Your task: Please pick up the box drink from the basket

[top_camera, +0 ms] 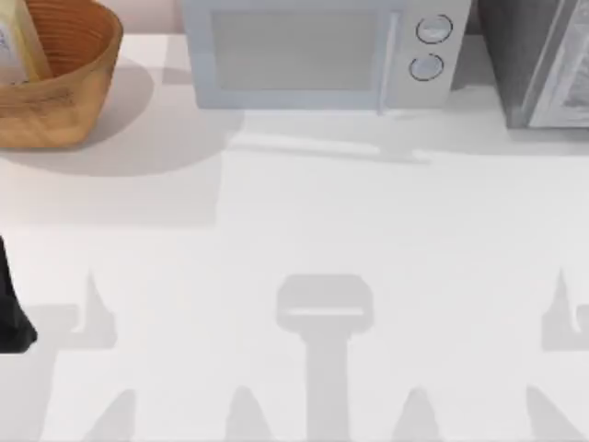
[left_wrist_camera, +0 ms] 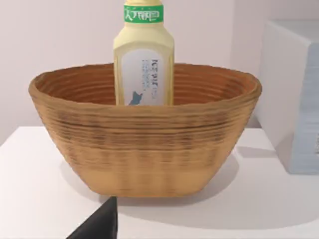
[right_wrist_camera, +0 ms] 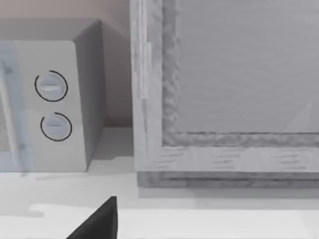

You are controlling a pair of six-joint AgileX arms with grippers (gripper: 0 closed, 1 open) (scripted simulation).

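Top view: near edge of the table (top_camera: 304, 230) carries only arm shadows; a dark bit of the left arm (top_camera: 11, 313) shows at 9 o'clock. Farther back, at 10–11 o'clock, sits the basket (top_camera: 78, 87), w/ the drink (top_camera: 20, 44) standing upright inside, touching its inner wall. At 12 o'clock is a white microwave (top_camera: 317, 51), two round knobs on its right side. At 1–2 o'clock, a grey cabinet (top_camera: 538, 60).

Left wrist view: a dark fingertip (left_wrist_camera: 99, 224) of the left gripper in front, basket beyond it, drink poking above the rim. Can't tell how wide the pincer is.

Right wrist view: dark fingertip (right_wrist_camera: 97, 221) of the right gripper near, microwave and cabinet behind. Width also can't tell.
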